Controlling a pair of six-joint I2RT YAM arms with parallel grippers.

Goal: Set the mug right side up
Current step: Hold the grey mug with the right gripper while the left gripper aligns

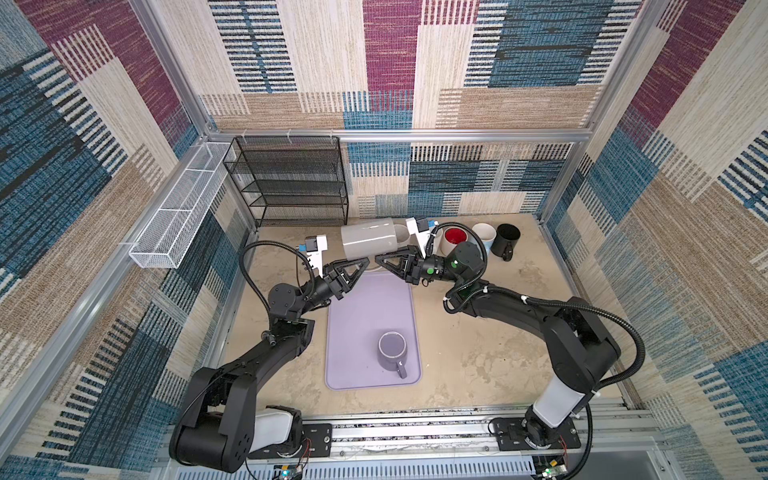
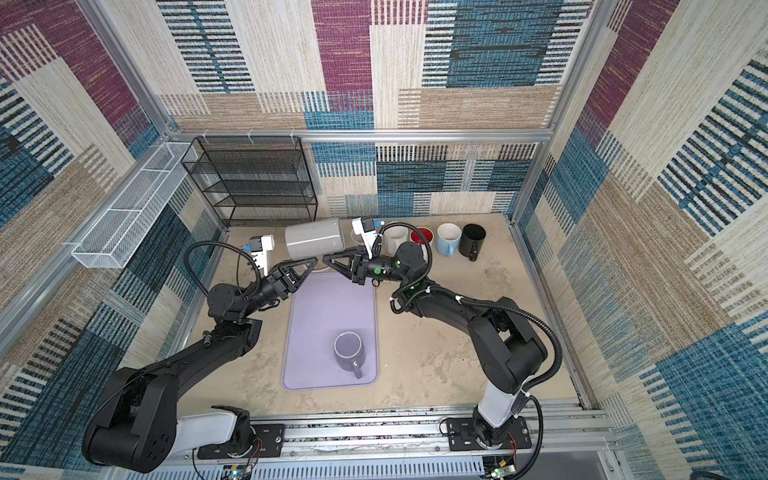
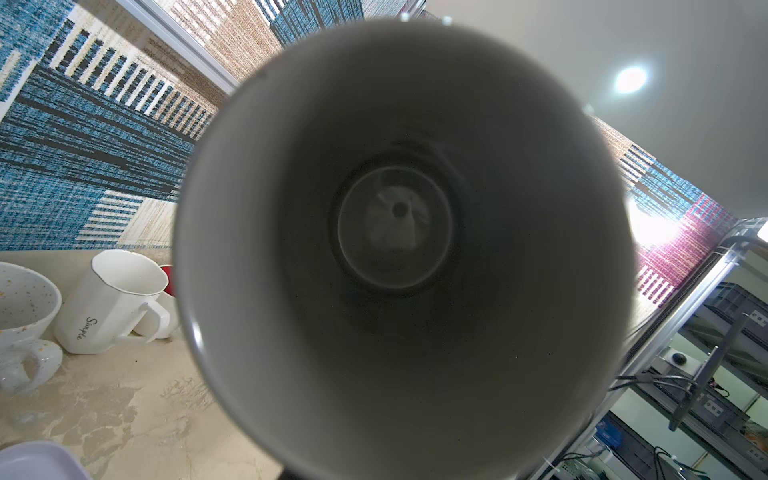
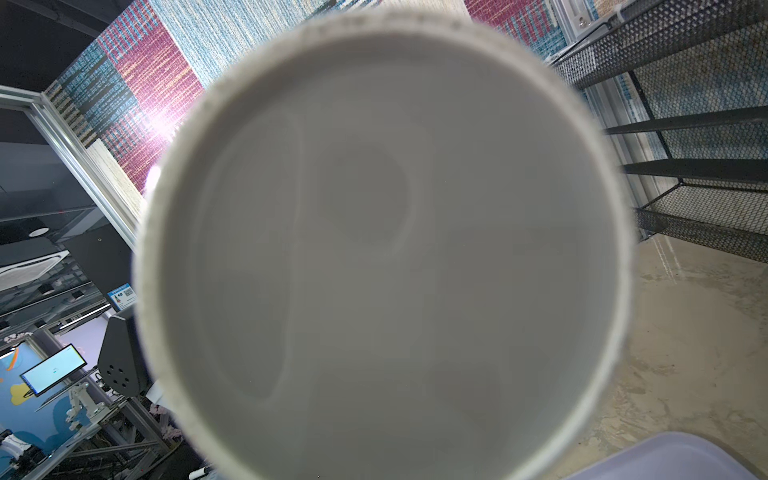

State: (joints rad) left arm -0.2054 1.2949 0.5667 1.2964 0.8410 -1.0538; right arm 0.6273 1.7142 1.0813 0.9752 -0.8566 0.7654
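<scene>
Overhead, in both top views, we see the grey mug (image 1: 368, 241) (image 2: 313, 243) held off the worktop (image 1: 478, 353), lying on its side around the far end of the lilac tray (image 1: 357, 324) (image 2: 316, 307). Its mouth faces the left arm and its base faces the right arm. In the left wrist view we look straight down into the mug's hollow (image 3: 395, 249), and in the right wrist view its flat base (image 4: 374, 249) fills most of the picture.

Both arms meet under the mug. The right fingers (image 1: 381, 260) (image 2: 327, 259) are closed on a part of the mug near the base end. We cannot make out which part of the mug they pinch, as the body hides it. The left fingers (image 1: 362, 262) (image 2: 311, 261) touch the underside from the other side, just beside the right ones. They are nearly together.

On the near part of the tray a purple mug (image 1: 392, 353) (image 2: 349, 353) stands upright, its handle toward the robot's base. Along the back wall stands a row of mugs: one with a red inside (image 1: 455, 239), a white and pale blue one (image 1: 484, 235) and a black one (image 1: 507, 239). In the left wrist view we also see a white mug marked "Simple" (image 3: 112, 299) next to a speckled one (image 3: 20, 316). A black wire rack (image 1: 291, 183) stands in the far left corner, with a white mesh basket (image 1: 178, 216) on the left wall.
</scene>
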